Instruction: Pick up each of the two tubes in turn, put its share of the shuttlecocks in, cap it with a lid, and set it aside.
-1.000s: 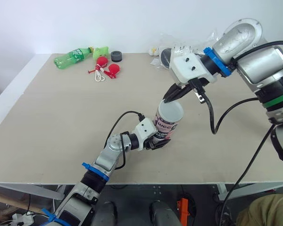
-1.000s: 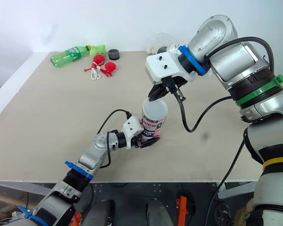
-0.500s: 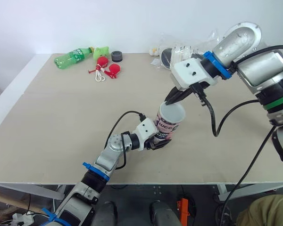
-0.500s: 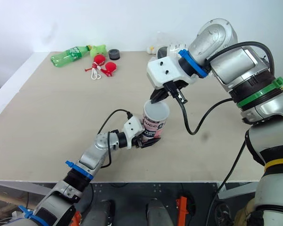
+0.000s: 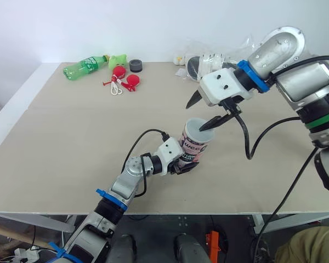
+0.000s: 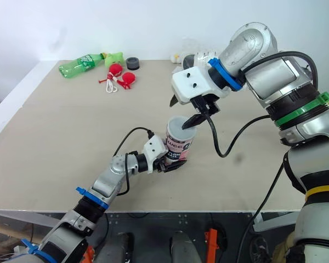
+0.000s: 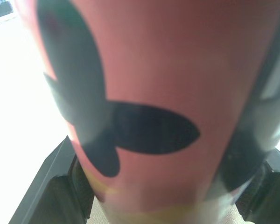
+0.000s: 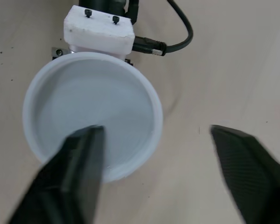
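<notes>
A pink tube [image 5: 194, 147] with black print stands upright near the table's middle. My left gripper [image 5: 181, 164] is shut on its lower part, and the tube [image 7: 144, 116] sits between the dark fingers [image 7: 252, 154] in the left wrist view. A white round lid [image 8: 91, 112] with a raised rim lies on the tube's top. My right gripper [image 5: 196, 116] hovers just above that lid [image 5: 199, 129], open. One fingertip is over the lid and the other hangs beyond its rim, with nothing between them.
At the table's back left lie a green bottle [image 5: 85, 67], a green toy [image 5: 118, 59], red items with a white cord [image 5: 123, 81] and a small black cap [image 5: 135, 65]. A clear bag with white shuttlecocks [image 5: 208, 59] and a dark round object [image 5: 192, 66] sits behind my right arm.
My right gripper was shut at the tube's top; it has now opened wide and let go. The tube and my left arm have stayed put.
</notes>
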Motion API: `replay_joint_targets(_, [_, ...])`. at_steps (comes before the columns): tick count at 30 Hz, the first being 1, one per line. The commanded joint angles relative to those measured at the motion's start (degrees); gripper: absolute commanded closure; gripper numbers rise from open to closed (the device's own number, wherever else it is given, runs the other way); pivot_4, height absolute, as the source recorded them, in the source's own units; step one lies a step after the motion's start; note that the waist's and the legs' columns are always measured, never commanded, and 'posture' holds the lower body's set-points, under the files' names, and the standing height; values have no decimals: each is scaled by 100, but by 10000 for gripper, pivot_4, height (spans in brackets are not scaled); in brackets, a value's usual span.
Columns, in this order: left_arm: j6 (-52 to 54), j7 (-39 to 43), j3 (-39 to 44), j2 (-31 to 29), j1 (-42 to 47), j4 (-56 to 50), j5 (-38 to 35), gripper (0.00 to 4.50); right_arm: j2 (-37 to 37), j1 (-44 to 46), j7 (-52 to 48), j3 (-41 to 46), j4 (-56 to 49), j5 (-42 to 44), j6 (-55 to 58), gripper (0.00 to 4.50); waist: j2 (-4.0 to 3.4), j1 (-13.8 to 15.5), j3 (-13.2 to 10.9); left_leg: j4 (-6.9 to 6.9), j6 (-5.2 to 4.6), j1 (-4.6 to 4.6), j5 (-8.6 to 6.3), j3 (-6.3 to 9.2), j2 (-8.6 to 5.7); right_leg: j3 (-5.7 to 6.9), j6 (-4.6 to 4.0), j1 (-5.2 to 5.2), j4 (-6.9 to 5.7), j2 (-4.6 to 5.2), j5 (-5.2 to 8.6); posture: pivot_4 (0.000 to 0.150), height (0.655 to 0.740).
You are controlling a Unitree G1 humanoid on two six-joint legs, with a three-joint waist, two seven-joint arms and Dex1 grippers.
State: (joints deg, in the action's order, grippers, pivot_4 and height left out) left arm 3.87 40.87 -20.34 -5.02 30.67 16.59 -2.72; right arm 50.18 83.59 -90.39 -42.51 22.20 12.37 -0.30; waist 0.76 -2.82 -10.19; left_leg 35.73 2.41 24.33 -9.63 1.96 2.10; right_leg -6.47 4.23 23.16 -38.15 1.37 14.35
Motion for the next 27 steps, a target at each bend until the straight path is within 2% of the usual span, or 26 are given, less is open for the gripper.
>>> replay_joint_targets(1, [128, -52, -10, -75, -85, 167, 143, 12406, 72, 134, -211, 230, -110, 61, 105, 651, 0, 0, 0, 0, 0, 0, 0, 0, 0, 0, 0, 0, 0, 0, 0, 1500, 7400])
replay_joint_targets(5, [141, -47, -7, -79, -93, 162, 138, 12406, 213, 233, -211, 338, -258, 385, 339, 17172, 0, 1, -1, 0, 0, 0, 0, 0, 0, 0, 0, 1, 0, 0, 0, 1500, 7400])
replay_joint_targets(9, [136, -30, -10, -86, -88, 170, 138, 12406, 369, 187, -211, 311, -540, 696, 623, 37563, 0, 1, -1, -2, 0, 1, 0, 0, 0, 0, -1, 2, 0, 1, 2, 1500, 7400])
replay_joint_targets(10, [133, -26, -13, -86, -85, 170, 140, 12406, 401, 137, -211, 297, -615, 717, 671, 44011, 0, 0, -1, -2, 0, 1, 0, 0, 0, 0, -1, 2, 0, 1, 2, 1500, 7400])
replay_joint_targets(18, [112, -9, -26, -87, -62, 194, 147, 12406, 441, -290, -211, 237, -1087, 798, 1024, 44670, 0, 1, -1, -1, 0, 1, 0, 0, 0, 0, -1, 3, 0, 0, 1, 1500, 7400])
replay_joint_targets(27, [99, -11, -33, -77, -47, 207, 171, 12406, 159, -681, -211, 204, -1077, 532, 1133, 44670, 3, -1, 2, -1, 0, 0, 0, 0, 1, 0, -1, 2, 0, -1, 0, 1500, 7400])
